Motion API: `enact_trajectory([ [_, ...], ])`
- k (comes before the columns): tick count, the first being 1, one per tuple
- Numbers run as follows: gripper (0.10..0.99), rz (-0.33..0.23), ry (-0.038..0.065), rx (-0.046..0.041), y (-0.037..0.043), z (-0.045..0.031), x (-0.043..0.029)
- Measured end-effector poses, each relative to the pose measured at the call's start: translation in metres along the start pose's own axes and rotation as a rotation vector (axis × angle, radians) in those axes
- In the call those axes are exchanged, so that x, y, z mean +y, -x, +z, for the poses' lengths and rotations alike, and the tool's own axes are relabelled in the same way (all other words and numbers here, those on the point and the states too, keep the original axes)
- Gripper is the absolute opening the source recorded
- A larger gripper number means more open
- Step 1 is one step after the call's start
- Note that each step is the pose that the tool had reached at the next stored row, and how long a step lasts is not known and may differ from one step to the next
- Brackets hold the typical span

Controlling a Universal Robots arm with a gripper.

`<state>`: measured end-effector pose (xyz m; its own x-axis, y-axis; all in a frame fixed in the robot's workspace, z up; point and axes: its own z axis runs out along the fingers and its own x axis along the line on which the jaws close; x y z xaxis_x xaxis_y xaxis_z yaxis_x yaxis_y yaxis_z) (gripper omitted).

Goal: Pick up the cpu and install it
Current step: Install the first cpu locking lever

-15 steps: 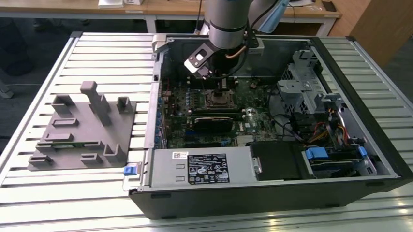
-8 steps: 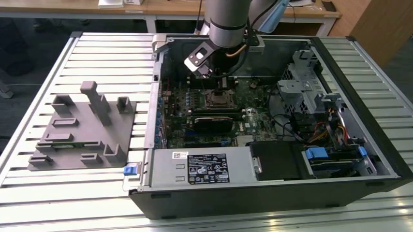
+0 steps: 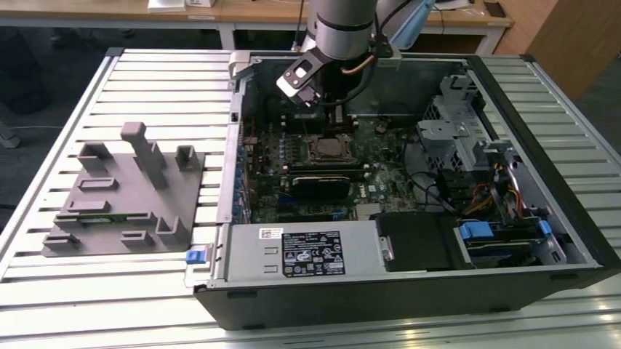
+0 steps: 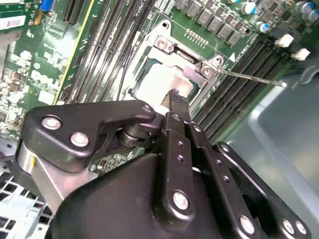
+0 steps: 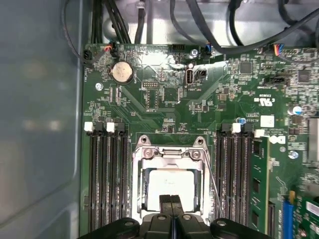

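in the first wrist view, closed fingers point(image 5: 166, 203) perhaps touch the cpu point(image 5: 159, 183).

Open black computer case point(image 3: 388, 309) centre-right on slatted metal surface point(image 3: 145, 73), grey moulded plastic tray point(image 3: 121, 207) left, black gripper point(image 3: 335, 125) inside case upper centre.

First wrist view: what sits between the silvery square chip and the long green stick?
A metal socket rim, thin wire lever and empty black slots, in the first wrist view.
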<state>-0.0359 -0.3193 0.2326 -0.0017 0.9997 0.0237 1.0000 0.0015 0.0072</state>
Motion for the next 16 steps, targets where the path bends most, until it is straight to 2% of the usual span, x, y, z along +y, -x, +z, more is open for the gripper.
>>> enact_trajectory([
  [10, 0.118, 0.000, 0.002, 0.0001, -0.0006, -0.0248, 0.0002],
  [16, 0.118, -0.016, 0.004, -0.0005, -0.0006, -0.0262, -0.0005],
])
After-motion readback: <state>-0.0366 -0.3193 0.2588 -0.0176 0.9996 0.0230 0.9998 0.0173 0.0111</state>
